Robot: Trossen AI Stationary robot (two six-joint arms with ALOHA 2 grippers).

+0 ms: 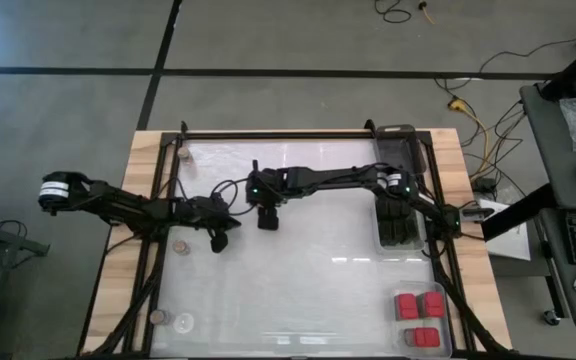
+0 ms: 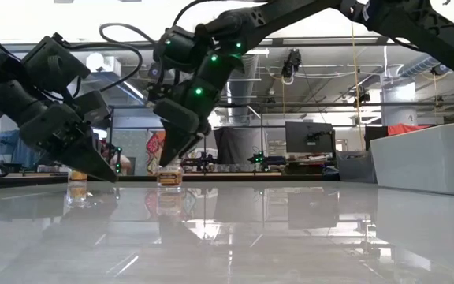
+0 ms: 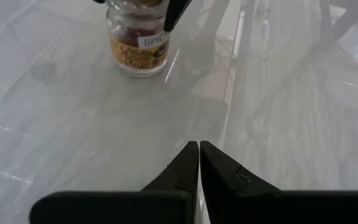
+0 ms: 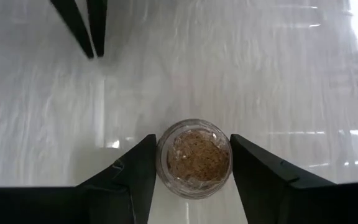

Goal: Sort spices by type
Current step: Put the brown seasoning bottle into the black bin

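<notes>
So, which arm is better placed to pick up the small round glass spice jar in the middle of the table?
The right gripper: its open fingers already flank the small round glass spice jar. The left gripper is shut and stands beside it.

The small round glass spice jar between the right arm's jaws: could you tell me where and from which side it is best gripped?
Grip the small round glass spice jar across its curved wall, coming straight down from above. It stands upright on the table, and the right gripper already has its open jaws on opposite sides, so closing should centre it. The left gripper, shut, waits beside.

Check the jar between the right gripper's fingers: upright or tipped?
Upright: the jar stands on the table, brown top up, between the right gripper fingers.
</notes>
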